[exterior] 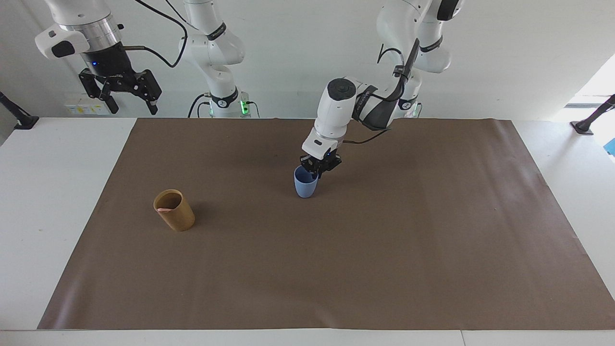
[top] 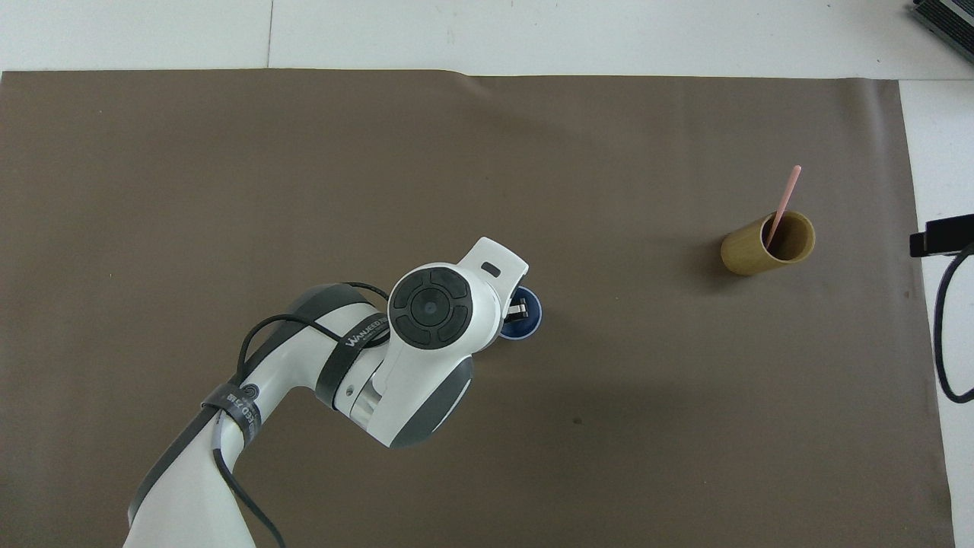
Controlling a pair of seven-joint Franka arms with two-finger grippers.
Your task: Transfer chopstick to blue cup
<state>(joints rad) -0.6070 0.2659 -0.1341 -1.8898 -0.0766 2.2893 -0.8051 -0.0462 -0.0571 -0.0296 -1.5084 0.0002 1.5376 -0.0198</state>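
The blue cup (exterior: 304,185) (top: 530,327) stands upright on the brown mat near the table's middle. My left gripper (exterior: 315,171) (top: 520,308) is down at the cup's rim, on the side toward the left arm's end of the table, and the arm's wrist hides much of the cup from above. The pale-pink chopstick (top: 784,199) (exterior: 165,210) leans inside a tan bamboo cup (top: 767,243) (exterior: 175,212) toward the right arm's end of the table. My right gripper (exterior: 129,96) waits open, high above the table's edge at that end, holding nothing.
The brown mat (exterior: 336,269) covers most of the white table. A dark object (top: 943,17) lies at the table's corner farthest from the robots at the right arm's end. Black stands (exterior: 588,122) sit at both table ends.
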